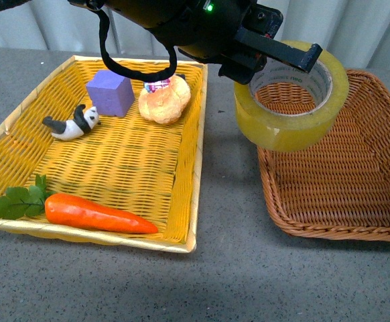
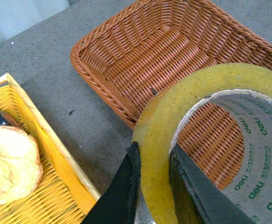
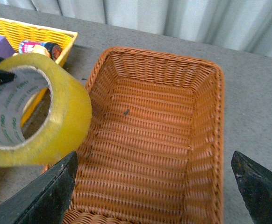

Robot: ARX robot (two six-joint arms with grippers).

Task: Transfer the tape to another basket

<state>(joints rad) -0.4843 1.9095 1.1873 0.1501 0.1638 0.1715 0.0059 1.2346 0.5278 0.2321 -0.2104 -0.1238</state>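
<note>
Front view: left gripper point(image 1: 279, 59) pinches translucent yellowish tape point(image 1: 292, 124), printed core.

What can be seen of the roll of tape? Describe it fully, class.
The tape is a wide roll of translucent yellowish film on a white core printed in green. It hangs tilted, opening partly upward, over the rim of the brown wicker basket, not touching it. Only the left end effector touches it, pinching its wall: one finger inside, one outside.

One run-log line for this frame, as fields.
stage: transfer | left claw: shut on tape | tape: airborne over left edge of basket | right claw: open, empty | release: pending
</note>
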